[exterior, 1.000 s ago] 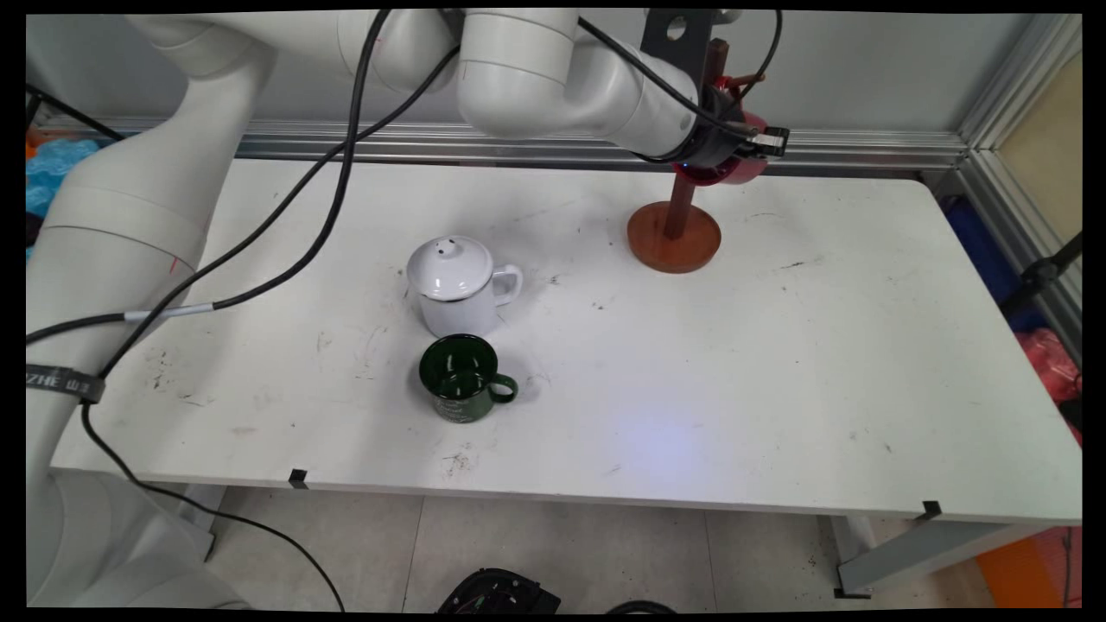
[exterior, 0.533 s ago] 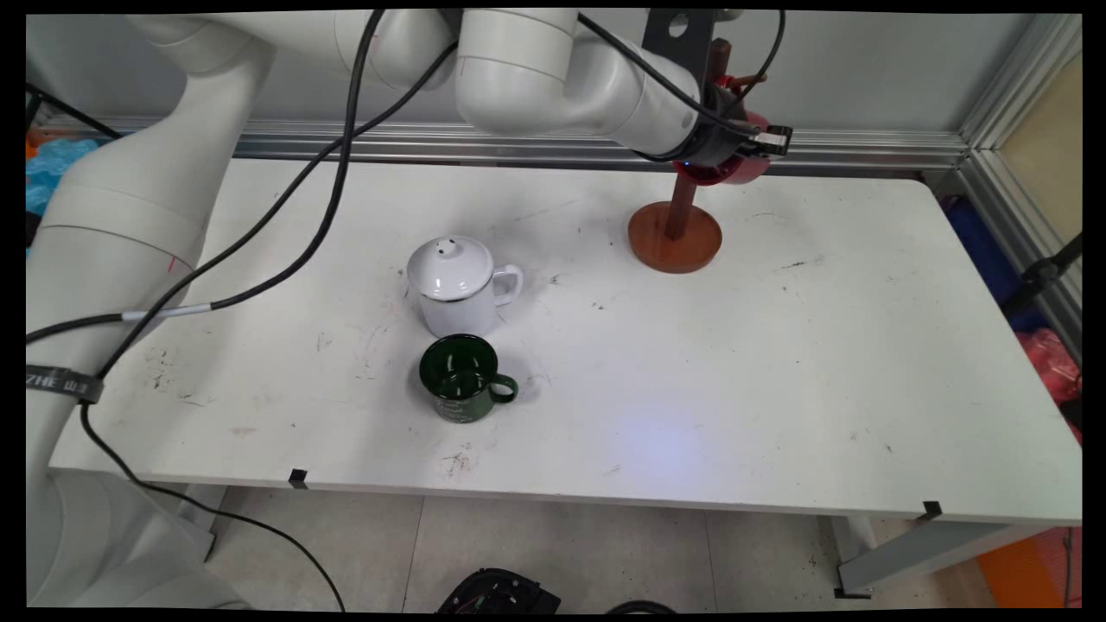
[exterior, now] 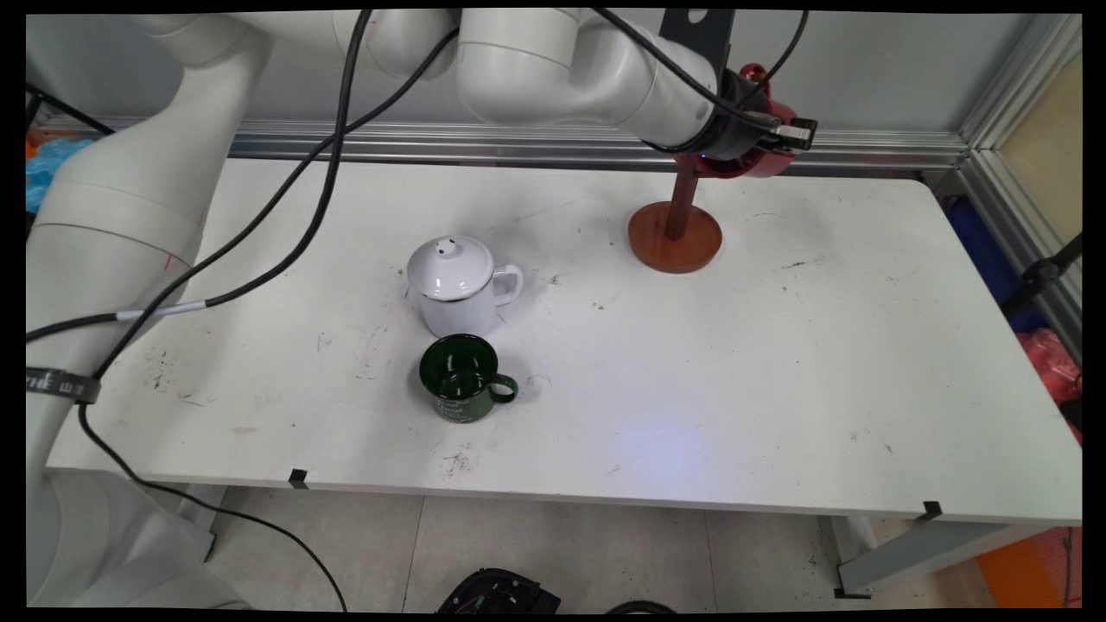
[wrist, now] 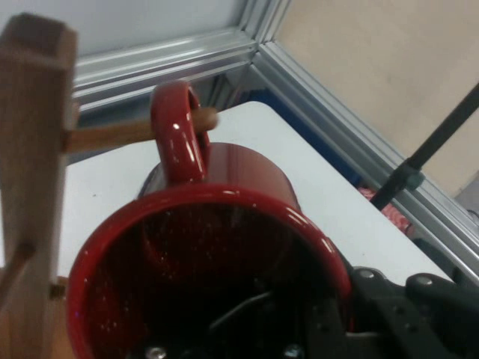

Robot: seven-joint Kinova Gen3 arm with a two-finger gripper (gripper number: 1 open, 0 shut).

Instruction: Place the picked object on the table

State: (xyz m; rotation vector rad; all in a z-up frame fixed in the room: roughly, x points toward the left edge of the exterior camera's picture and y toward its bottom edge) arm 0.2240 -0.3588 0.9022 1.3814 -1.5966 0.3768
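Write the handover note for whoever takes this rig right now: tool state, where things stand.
Tool: shut on the red mug, one finger inside the rim, held high at the mug tree near the table's far edge.
Red mug: its handle is looped over a wooden peg of the tree's post; the peg's tip pokes through. The tool is not let go.
White lidded mug: upright mid-table, handle to picture right.
Green mug: upright and open, just nearer the camera than the white one, apart from the tool.
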